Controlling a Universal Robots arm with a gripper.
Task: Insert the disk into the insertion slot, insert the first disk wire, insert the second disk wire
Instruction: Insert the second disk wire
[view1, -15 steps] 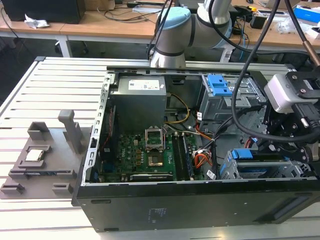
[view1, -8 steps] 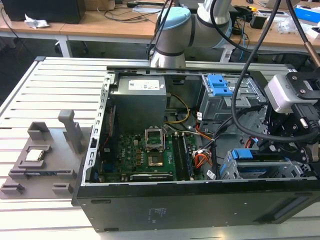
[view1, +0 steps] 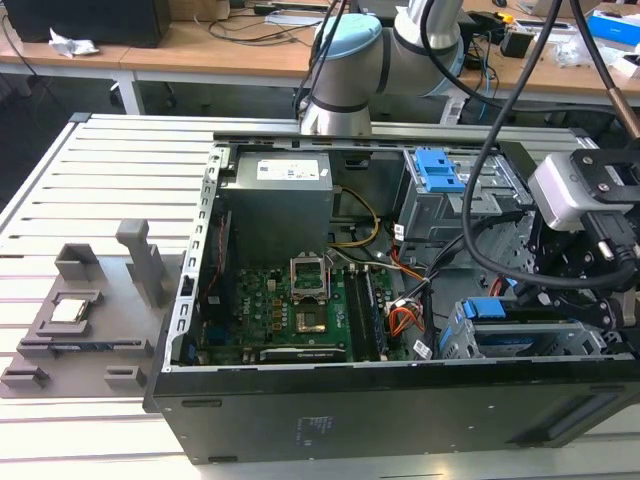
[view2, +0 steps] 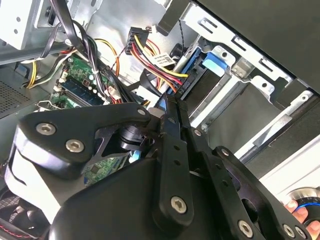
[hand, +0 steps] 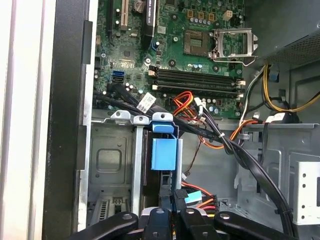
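On the exterior view's left, a grey moulded fixture (view1: 85, 315) with blocky posts sits on the ribbed aluminium table (view1: 60, 190). Next comes the open black computer case (view1: 400, 410), its green motherboard (view1: 290, 310) flat on the floor beside the boxy grey power supply (view1: 275, 195). Toward the exterior view's right, the disk (view1: 525, 335) lies in the insertion slot (view1: 460, 340), a low bay of grey sheet metal, its bright blue carrier tab showing. My gripper (hand: 167, 220) hangs just over that bay; in the first wrist view my matte black fingers (hand: 192, 225) stand close together around a black connector, but I cannot tell whether they pinch it.
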